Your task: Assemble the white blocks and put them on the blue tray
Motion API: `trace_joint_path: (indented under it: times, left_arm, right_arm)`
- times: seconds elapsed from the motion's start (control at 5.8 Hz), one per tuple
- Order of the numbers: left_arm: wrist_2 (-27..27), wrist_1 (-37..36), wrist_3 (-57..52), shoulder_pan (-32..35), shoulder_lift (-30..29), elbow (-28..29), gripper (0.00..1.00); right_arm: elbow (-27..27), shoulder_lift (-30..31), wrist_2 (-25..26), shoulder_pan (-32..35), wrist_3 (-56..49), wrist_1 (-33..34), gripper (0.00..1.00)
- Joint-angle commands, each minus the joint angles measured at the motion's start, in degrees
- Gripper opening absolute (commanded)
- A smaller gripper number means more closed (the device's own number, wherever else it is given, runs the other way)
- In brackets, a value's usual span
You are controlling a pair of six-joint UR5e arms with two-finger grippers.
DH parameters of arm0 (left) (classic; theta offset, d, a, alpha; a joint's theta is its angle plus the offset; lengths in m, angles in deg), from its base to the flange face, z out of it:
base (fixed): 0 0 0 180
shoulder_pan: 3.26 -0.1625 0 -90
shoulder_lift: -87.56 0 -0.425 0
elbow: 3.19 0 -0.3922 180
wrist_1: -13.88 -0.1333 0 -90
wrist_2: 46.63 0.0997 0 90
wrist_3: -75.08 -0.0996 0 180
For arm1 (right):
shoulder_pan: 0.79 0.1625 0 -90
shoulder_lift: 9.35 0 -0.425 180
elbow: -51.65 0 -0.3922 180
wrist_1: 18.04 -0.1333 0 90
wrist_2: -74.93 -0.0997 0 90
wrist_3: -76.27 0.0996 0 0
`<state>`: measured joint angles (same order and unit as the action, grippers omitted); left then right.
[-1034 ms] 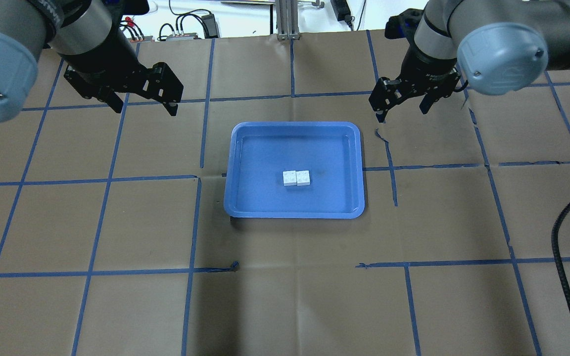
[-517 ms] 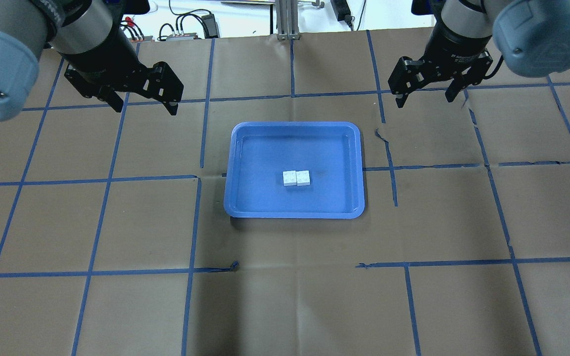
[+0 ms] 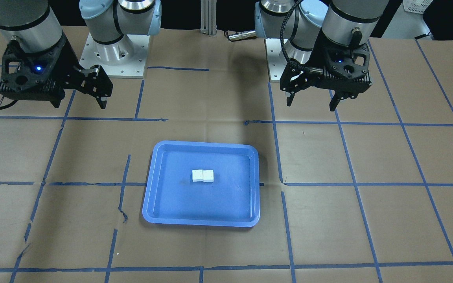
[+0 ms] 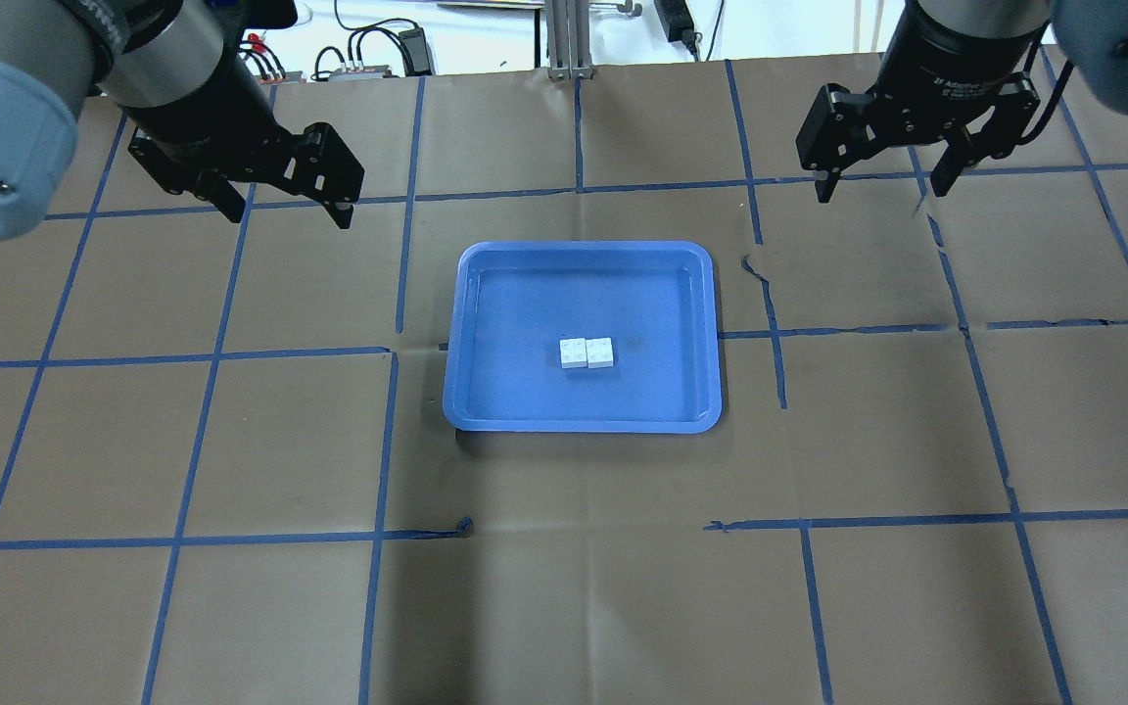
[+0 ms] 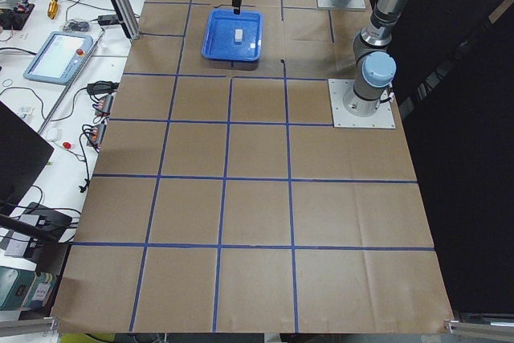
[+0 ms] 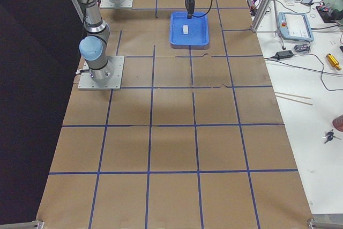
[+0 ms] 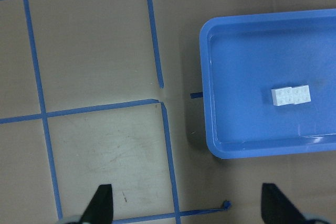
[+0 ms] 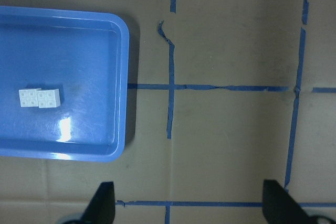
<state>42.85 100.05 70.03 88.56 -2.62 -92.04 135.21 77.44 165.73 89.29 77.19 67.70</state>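
Tray (image 4: 525, 392): blue, flat on the brown paper-covered table (image 4: 564, 607), at the middle of the overhead view.
Right gripper (image 4: 880, 191): at about 2 o'clock from the tray, raised over bare paper. Its fingers are spread wide and hold nothing.
Left gripper (image 4: 288, 211): at about 10 o'clock from the tray, also raised. Its fingers are just as wide apart and hold nothing.
Blocks (image 4: 587, 352): two white ones on the tray floor, a little toward 4 o'clock from its centre. They touch side by side, and I cannot tell whether they are locked together.
Change: over the last second the right gripper has drawn back from near the tray's 2 o'clock corner, out and away toward the far edge. The left gripper, tray and blocks have not moved.
Meaning: the blocks are released on the tray and both arms are clear, so the task looks finished or in its closing retreat.
Around: blue tape lines (image 4: 407, 196) grid the paper, and a short torn strip (image 4: 758, 274) curls just off the tray at 2 o'clock.
In the way: nothing lies between either gripper and the tray.
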Motion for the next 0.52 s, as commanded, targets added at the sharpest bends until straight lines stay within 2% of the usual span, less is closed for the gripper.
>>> trace_joint_path:
  times: [0.0, 0.34]
  left_arm:
    - [0.0, 0.0, 0.0, -0.1, 0.0, 0.0, 0.99]
    - [0.0, 0.0, 0.0, 0.0, -0.1, 0.0, 0.99]
  right_arm:
    - [-1.4, -0.4, -0.5, 1.2, 1.9, -1.3, 1.00]
    - [-2.2, -2.3, -0.5, 1.2, 2.0, -0.9, 1.00]
